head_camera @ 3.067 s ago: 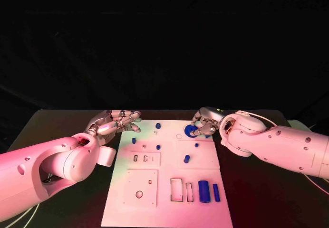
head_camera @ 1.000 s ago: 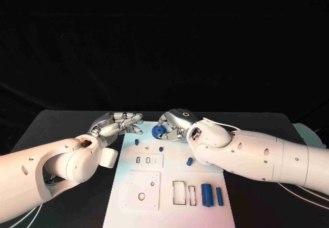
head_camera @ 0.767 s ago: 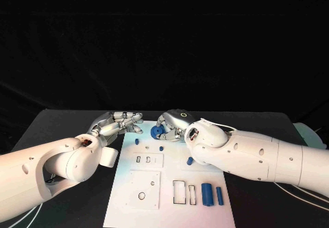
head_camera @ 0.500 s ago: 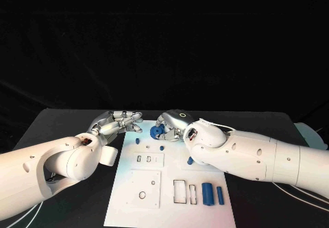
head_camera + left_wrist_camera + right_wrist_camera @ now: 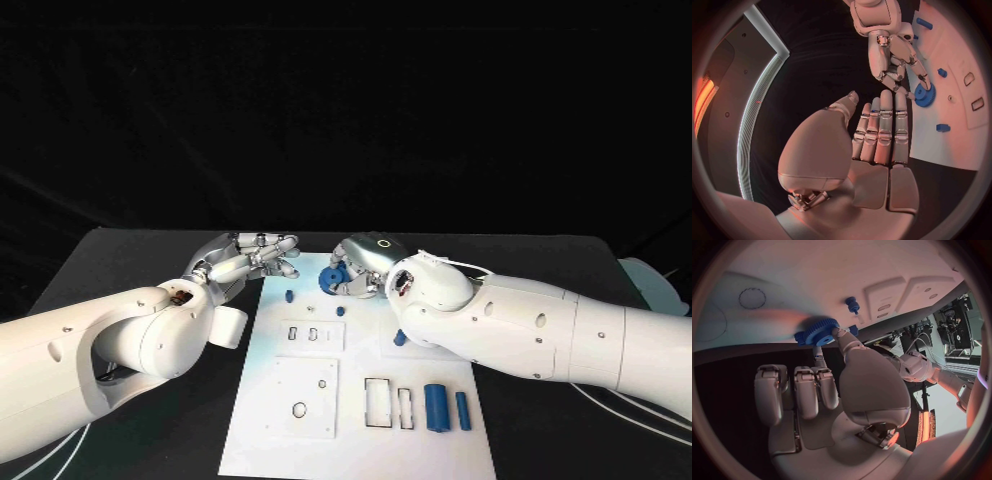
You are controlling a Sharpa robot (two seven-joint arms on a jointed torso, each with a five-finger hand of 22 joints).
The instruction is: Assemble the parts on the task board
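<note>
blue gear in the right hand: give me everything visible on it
The blue gear is a small round toothed wheel, matte like plastic, a single colour. The right hand pinches it between fingertips, at the far end of the task board, a little left of the middle. The left wrist view shows a raised hub at its middle, fingers on its rim. Whether it touches the board cannot be told. The left hand lies beside it, apart.

Black counter [image 5: 130, 262] underneath everything, matte and dark, stretching from 9 o'clock across to 3 o'clock. Pale rounded object [image 5: 652, 284] sitting at the counter's edge around 3 o'clock, too cut off to identify. White cables [image 5: 635, 405] trailing over the dark surface toward 4 o'clock.
</note>
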